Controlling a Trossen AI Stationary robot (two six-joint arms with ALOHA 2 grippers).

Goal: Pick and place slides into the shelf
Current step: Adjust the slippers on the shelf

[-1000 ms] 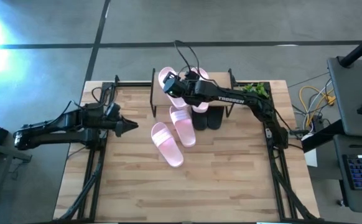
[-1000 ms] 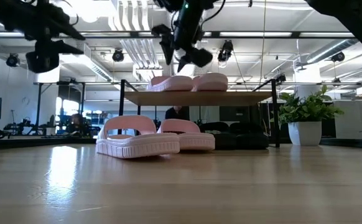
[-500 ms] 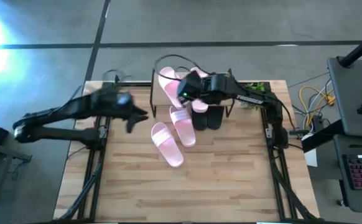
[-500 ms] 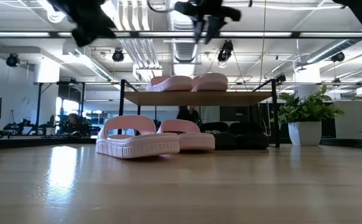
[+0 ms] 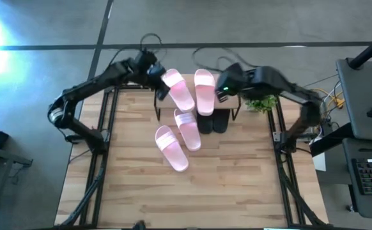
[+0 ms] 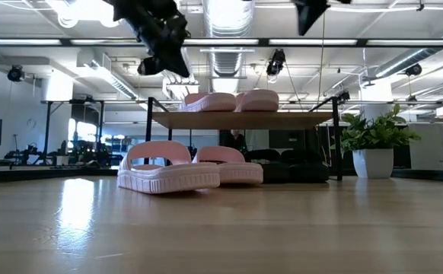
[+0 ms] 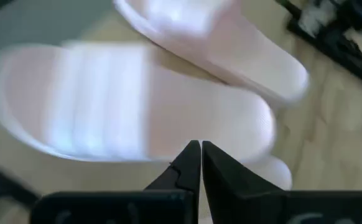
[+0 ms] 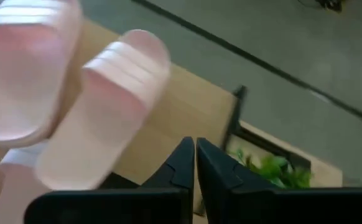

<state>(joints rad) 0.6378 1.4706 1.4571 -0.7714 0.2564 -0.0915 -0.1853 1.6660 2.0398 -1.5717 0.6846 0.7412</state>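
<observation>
Slides [image 5: 179,90] in pairs atop shelf [image 6: 244,119]

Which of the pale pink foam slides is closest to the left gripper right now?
The pale pink foam slide on the shelf top's left side; the left gripper hovers at its edge. The other shelf-top slide sits nearer the right gripper.

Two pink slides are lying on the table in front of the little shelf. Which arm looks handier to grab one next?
Probably the left. Its gripper hangs at the shelf's left end, on the side where both pink slides on the table lie. The right gripper sits farther off, beyond the black slides.
</observation>
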